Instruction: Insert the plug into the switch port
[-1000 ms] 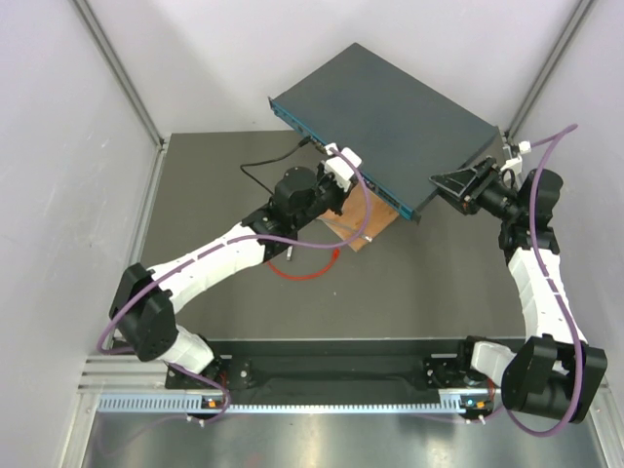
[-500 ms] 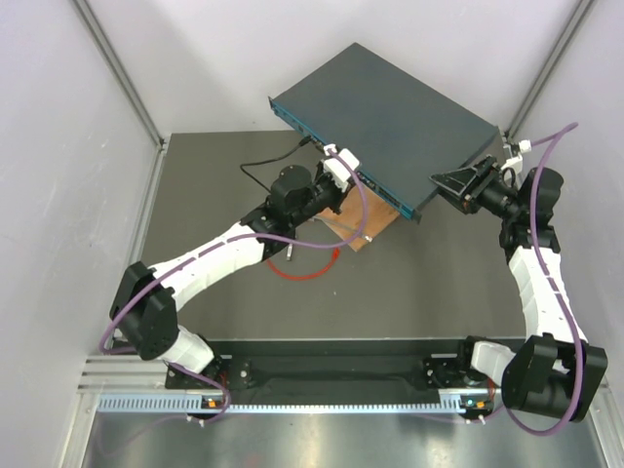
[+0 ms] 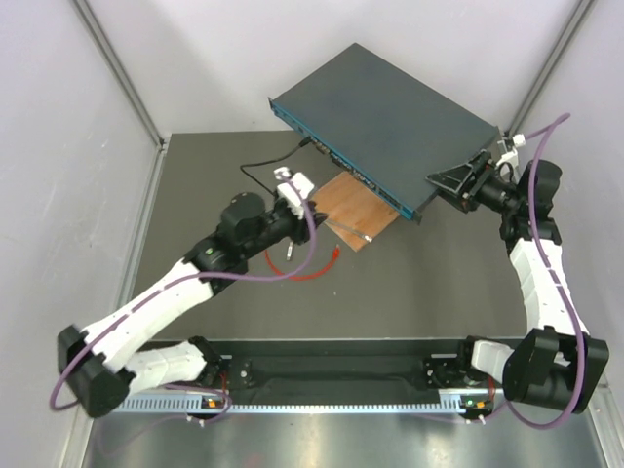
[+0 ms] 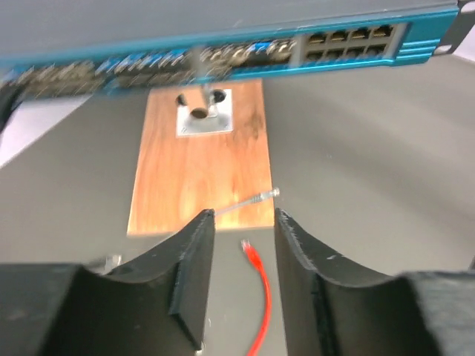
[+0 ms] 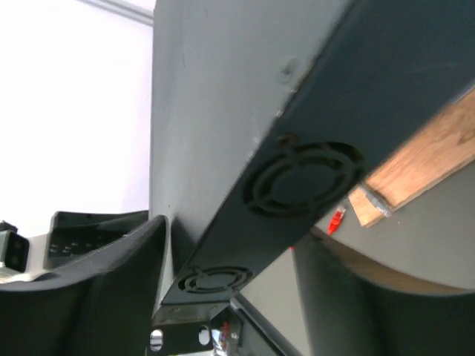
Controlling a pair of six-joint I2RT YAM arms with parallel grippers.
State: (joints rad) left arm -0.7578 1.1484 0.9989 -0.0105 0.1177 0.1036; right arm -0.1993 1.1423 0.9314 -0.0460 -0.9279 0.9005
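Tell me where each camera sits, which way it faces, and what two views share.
Top external: above and behind the bases, looking down at the table; both arms show, and the switch.
Left wrist: on the left arm, facing the switch's port row over the wooden board; left gripper open.
Right wrist: at the switch's vented end; right gripper straddles it.
Both wrist views show the plug.

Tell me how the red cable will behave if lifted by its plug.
Likely floppy: the cable is thin and lies curved on the table, so it should trail and sag. The plug looks tiny, probably very light, and may skid or twist when nudged.
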